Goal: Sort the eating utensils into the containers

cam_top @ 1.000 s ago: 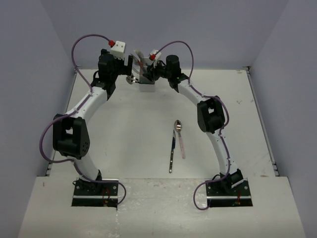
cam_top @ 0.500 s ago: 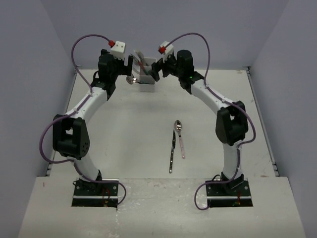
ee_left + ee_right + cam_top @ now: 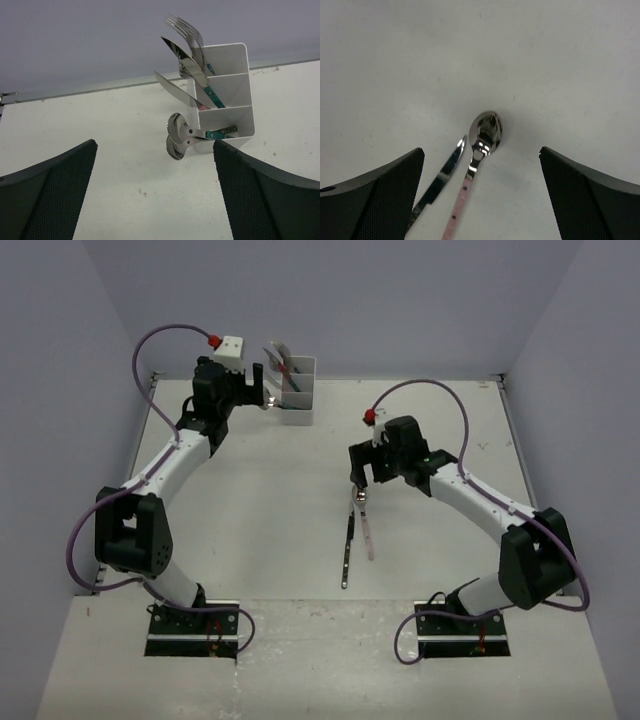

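The white compartmented container (image 3: 300,402) stands at the back of the table, with several utensils (image 3: 192,55) leaning out of it: forks, a knife, and spoons (image 3: 177,139) poking from the lowest compartment (image 3: 227,127). My left gripper (image 3: 261,390) is open just left of it, nothing between its fingers (image 3: 154,145). A pink-handled spoon (image 3: 364,522) and a black-handled knife (image 3: 348,545) lie side by side mid-table. My right gripper (image 3: 361,476) hovers open above the spoon's bowl (image 3: 487,129), with the knife (image 3: 440,177) near its left finger.
The table's raised rim (image 3: 520,470) runs along the right side, and grey walls close in the back and sides. Both arm bases (image 3: 195,625) sit at the near edge.
My right arm has swung away from the container and down to the spoon and knife mid-table, its jaws now wide open. The left arm shifted slightly toward the near edge.
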`<state>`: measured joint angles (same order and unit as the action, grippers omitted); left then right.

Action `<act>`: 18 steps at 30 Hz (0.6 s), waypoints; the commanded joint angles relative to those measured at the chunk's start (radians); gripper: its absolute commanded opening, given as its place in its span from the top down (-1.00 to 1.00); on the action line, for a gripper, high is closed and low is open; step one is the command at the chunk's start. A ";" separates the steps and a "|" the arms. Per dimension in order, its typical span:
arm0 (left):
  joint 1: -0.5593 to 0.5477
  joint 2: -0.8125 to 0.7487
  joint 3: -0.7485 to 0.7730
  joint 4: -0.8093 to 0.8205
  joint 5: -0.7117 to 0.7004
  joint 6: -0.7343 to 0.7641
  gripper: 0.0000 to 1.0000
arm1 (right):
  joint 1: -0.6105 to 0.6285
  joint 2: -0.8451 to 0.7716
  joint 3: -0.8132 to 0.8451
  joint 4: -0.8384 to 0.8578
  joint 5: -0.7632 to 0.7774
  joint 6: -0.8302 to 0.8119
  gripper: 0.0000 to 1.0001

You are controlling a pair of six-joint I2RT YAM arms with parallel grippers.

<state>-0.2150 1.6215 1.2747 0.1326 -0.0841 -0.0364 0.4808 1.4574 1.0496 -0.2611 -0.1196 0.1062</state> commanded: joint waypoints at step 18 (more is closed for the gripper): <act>0.009 -0.103 -0.054 -0.073 -0.069 -0.051 -1.00 | 0.119 0.234 -0.050 -0.309 0.161 0.331 -0.52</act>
<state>-0.2150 1.5631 1.2419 0.0711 -0.1234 -0.0689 0.5911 1.6840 0.9882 -0.5323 -0.0120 0.3672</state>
